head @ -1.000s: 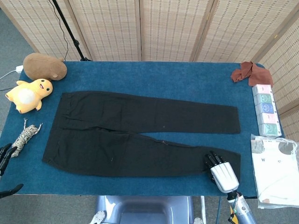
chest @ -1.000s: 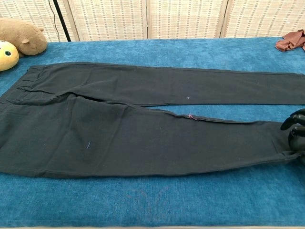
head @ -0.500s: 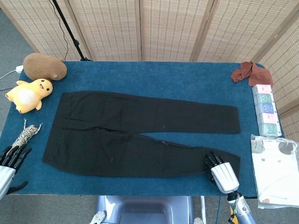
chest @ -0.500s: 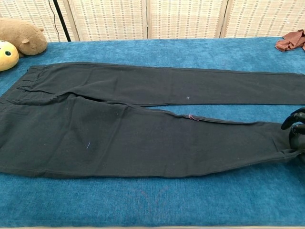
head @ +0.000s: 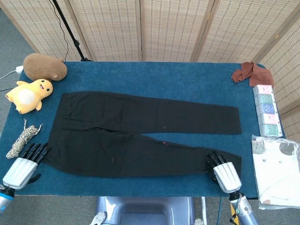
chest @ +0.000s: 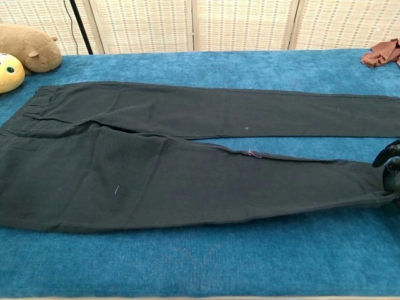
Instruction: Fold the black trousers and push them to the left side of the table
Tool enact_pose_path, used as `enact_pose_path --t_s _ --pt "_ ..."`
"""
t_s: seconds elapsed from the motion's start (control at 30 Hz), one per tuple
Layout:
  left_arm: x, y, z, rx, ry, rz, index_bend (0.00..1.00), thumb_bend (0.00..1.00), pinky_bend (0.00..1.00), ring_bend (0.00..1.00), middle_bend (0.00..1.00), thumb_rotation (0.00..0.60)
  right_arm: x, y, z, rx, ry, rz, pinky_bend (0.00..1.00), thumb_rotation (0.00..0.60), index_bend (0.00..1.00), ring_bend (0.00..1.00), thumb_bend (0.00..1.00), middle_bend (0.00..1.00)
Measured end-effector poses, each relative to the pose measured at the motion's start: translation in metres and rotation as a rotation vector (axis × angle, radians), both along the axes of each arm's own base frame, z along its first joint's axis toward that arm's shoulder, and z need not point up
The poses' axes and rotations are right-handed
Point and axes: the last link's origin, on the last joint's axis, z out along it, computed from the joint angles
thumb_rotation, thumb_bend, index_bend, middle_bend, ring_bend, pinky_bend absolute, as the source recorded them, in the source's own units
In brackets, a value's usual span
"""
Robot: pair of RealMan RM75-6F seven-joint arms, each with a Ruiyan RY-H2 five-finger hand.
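Since before, left hand (head: 24, 164) has come down beside the trousers (head: 136, 133), fingers apart; right hand (head: 225, 172) rests on the hem, grip unclear.

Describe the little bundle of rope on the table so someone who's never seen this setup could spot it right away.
Start at the blue table and go to its left edge, where two plush toys sit near the far corner. Just nearer than the yellow duck plush lies the rope bundle, beside the waist end of the black trousers. Unlike the soft, rounded toys, it is thin, twisted and speckled light and dark.
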Motion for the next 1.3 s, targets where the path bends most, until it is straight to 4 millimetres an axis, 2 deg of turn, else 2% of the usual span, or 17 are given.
enact_pose_path --t_s 0.3,0.73,1.03,1.2,1.23,1.3 --pt "-0.005 0.014 -0.012 0.043 0.000 -0.028 0.00 0.20 0.01 0.00 0.03 0.600 0.000 0.000 0.001 0.002 -0.008 -0.004 0.37 0.600 0.57 0.21 0.58 0.32" --pt "-0.013 0.020 -0.034 0.039 -0.001 -0.031 0.00 0.21 0.01 0.00 0.03 0.600 0.000 -0.001 0.003 0.001 -0.016 -0.012 0.37 0.600 0.57 0.21 0.58 0.32" --pt "-0.011 0.030 -0.045 0.051 -0.006 -0.030 0.00 0.22 0.01 0.01 0.03 0.600 -0.001 -0.002 0.003 0.002 -0.019 -0.013 0.37 0.600 0.57 0.21 0.58 0.33" --pt "-0.009 0.033 -0.051 0.049 0.016 -0.036 0.00 0.28 0.01 0.01 0.03 0.600 -0.001 -0.001 0.003 0.003 -0.020 -0.013 0.37 0.600 0.57 0.21 0.58 0.33" --pt "-0.009 0.033 -0.051 0.049 0.016 -0.037 0.00 0.32 0.01 0.01 0.03 0.600 -0.001 -0.001 0.003 0.003 -0.020 -0.014 0.37 0.600 0.57 0.21 0.58 0.33" --pt "-0.009 0.034 -0.052 0.053 0.015 -0.038 0.00 0.46 0.02 0.02 0.04 0.600 -0.001 -0.002 0.004 0.002 -0.021 -0.014 0.37 0.600 0.57 0.21 0.58 0.33"
